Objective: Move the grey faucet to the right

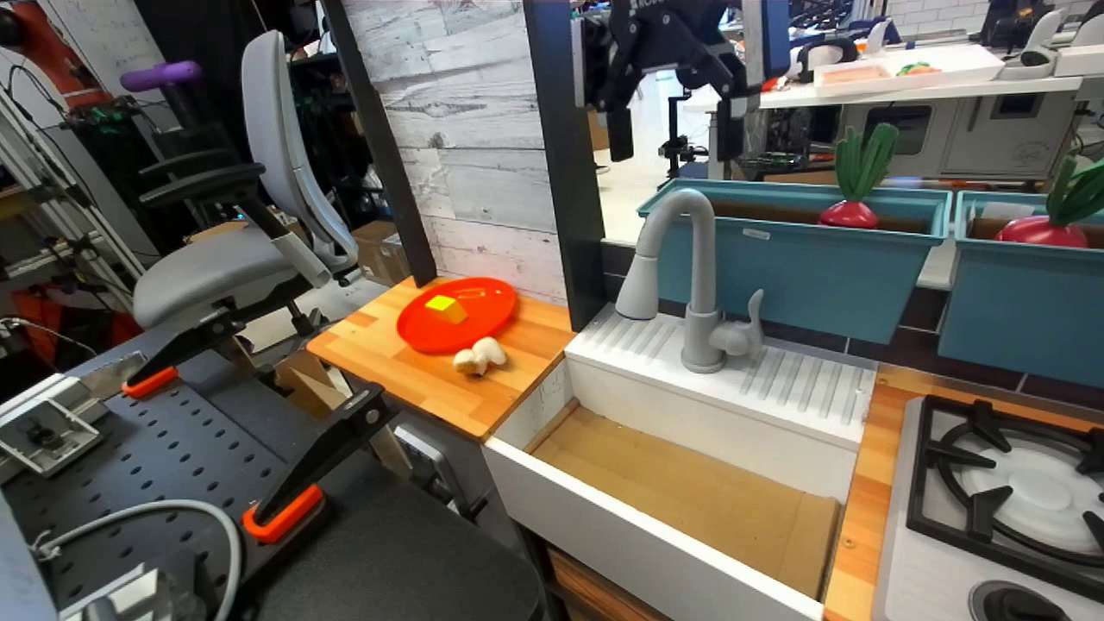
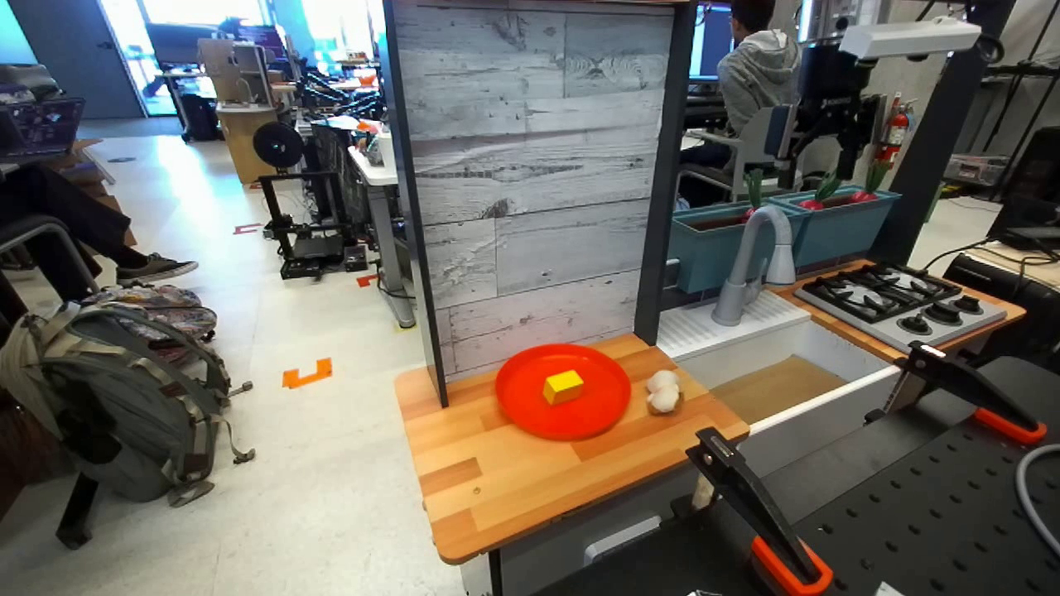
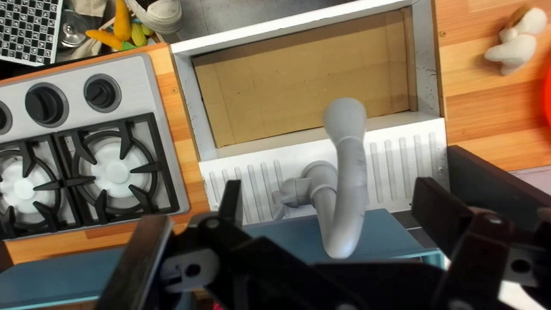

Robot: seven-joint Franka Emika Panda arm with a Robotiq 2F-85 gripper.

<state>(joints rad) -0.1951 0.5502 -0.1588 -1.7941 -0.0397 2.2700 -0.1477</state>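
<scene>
The grey faucet [image 1: 703,267] stands upright on the white ribbed ledge behind the sink. Its gooseneck spout and flared nozzle hang toward the sink, and its lever sticks out at the base. It also shows in an exterior view [image 2: 739,263] and in the wrist view [image 3: 351,185]. My gripper [image 1: 675,142] is open and empty, pointing down above the top of the faucet. It also shows in an exterior view [image 2: 818,165]. In the wrist view the spout lies between the two spread fingers of the gripper [image 3: 328,193], apart from both.
A white sink [image 1: 690,535] lies in front, and blue planters [image 1: 785,267] with red radishes stand behind. A dark post [image 1: 567,172] rises beside the ledge. A stove [image 2: 903,302] flanks the sink on one side, a red plate [image 2: 563,418] and mushrooms [image 2: 664,391] on the other.
</scene>
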